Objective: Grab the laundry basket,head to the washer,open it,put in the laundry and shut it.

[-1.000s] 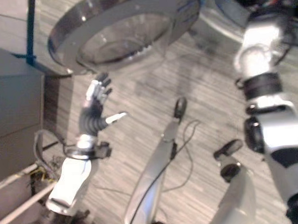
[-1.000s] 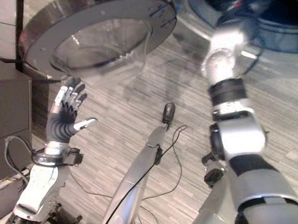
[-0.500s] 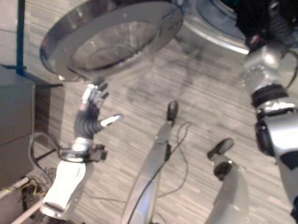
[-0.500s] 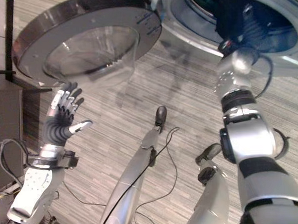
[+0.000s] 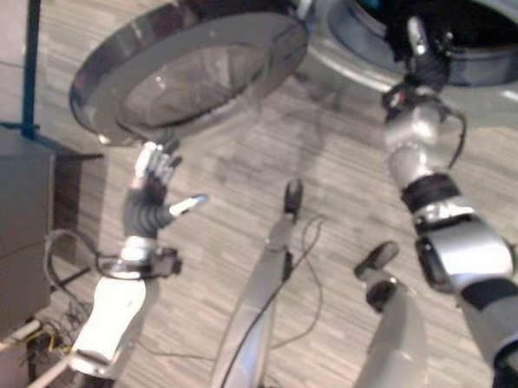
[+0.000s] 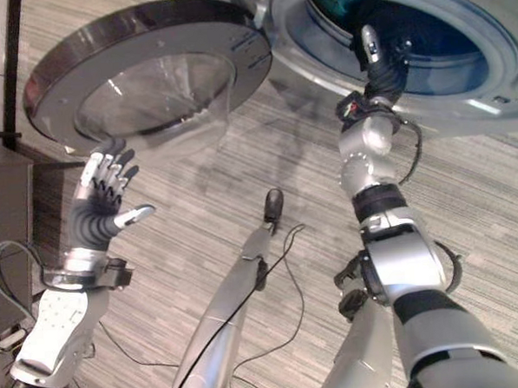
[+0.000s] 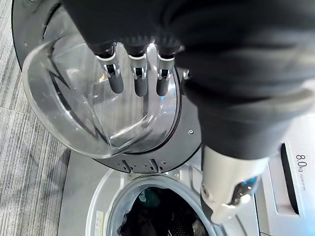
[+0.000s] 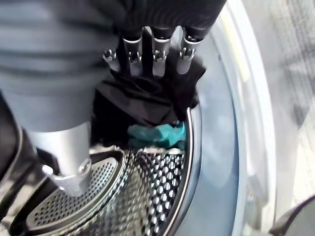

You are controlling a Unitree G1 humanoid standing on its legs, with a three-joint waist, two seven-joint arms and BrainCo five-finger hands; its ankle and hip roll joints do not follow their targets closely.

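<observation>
Right hand (image 6: 375,62): upper right of the right eye view, raised at the washer (image 6: 463,105) mouth, fingers straight and released, gripping nothing.
Black garment (image 8: 147,98): soft, crumpled, inside the drum just past the fingertips; contact probably none, hard to judge.
Teal cloth (image 8: 157,133): bunched beneath it.
Drum (image 8: 147,196): perforated metal.
Left hand (image 5: 152,193): left of frame, fingers spread, empty, just below the washer door (image 5: 191,63).
Door: round, swung open, domed clear glass in a dark ring.

- My left hand (image 7: 142,64), fingers straight, faces the open round glass-bowled washer door (image 7: 103,98).
- Beyond, dark laundry (image 7: 162,216) fills the round drum opening (image 7: 115,206).
</observation>
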